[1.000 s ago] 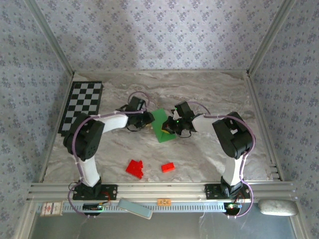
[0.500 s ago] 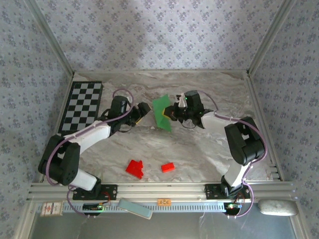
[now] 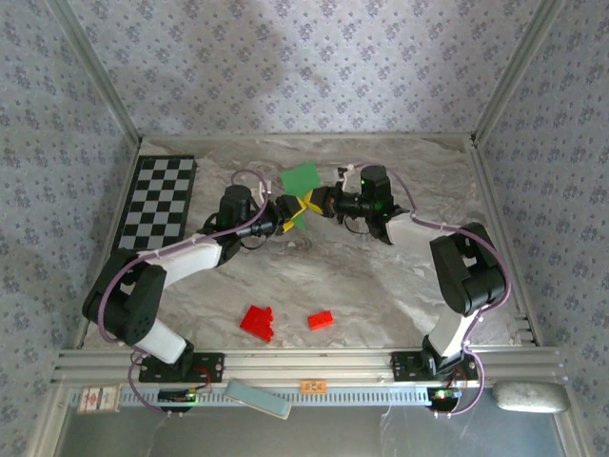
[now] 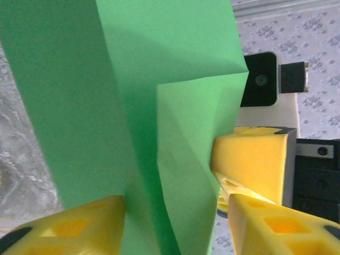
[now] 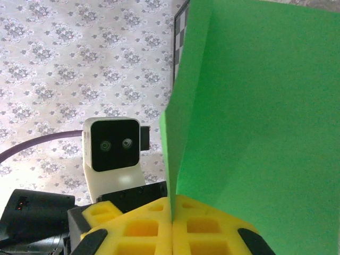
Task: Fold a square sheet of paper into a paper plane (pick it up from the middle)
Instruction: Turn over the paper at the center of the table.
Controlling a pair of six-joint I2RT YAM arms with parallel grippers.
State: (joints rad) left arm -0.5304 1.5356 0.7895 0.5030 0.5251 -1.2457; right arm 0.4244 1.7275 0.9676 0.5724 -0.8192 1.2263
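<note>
The creased green sheet (image 3: 301, 177) was held up off the tabletop (image 3: 381, 286), toward the back middle, where the two arms met. The right gripper (image 5: 172, 204) was clamped tight on the sheet's side edge. The left gripper (image 4: 175, 212) had its jaws apart, straddling the folded sheet just beside the right gripper.

The square sheet of paper (image 3: 300, 177) is bright green, the blocks (image 3: 257, 322) red, the board (image 3: 157, 202) black-and-white checkered.
</note>
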